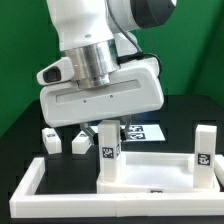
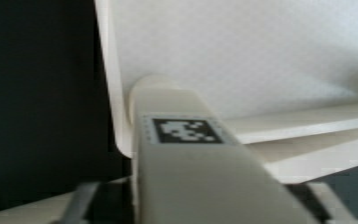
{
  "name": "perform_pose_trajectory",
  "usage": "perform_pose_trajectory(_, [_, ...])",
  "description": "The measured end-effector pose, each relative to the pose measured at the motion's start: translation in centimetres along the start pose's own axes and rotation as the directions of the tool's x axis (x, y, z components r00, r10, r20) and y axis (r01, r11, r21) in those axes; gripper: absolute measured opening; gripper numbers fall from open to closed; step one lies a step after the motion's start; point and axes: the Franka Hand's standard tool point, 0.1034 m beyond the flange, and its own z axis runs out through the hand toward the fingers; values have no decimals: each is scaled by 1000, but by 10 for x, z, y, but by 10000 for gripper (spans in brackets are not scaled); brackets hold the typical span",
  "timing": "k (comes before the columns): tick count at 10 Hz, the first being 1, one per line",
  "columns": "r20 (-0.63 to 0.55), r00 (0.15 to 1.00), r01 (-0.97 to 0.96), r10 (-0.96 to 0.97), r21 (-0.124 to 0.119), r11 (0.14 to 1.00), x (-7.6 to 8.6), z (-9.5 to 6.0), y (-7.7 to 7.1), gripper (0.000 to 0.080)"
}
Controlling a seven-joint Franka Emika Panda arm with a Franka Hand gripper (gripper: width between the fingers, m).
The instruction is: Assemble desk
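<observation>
On the black work table (image 1: 20,150), the robot's gripper (image 1: 108,128) stands directly over an upright leg (image 1: 108,155) planted on the white tabletop panel (image 1: 160,172), its jaws straddling the leg's upper end. Neither view shows whether they grip it or merely bracket it. The nearly straight-down approach looks chosen to keep the leg square to the panel while it is seated in its socket (the wrist view shows the tagged leg running straight out between the jaws, with the panel beyond).

A second leg (image 1: 203,150) stands at the panel's corner on the exterior view's right, apparently fitted. A third leg (image 1: 48,140) and a fourth leg (image 1: 80,143) lie loose on the table behind the panel, toward the exterior view's left, probably parked within reach for later steps.

The count: one tabletop panel; four legs, two standing on it and two loose; and one marker board (image 1: 145,132) behind the gripper.
</observation>
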Motion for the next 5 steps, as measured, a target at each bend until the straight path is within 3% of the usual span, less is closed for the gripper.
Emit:
perform_pose_trajectory(3, [-1,983,-185,185,0,983,0,0,0,288])
perform_pose_trajectory(5, [-4,885,-465,465,14,885,2,1,-3,288])
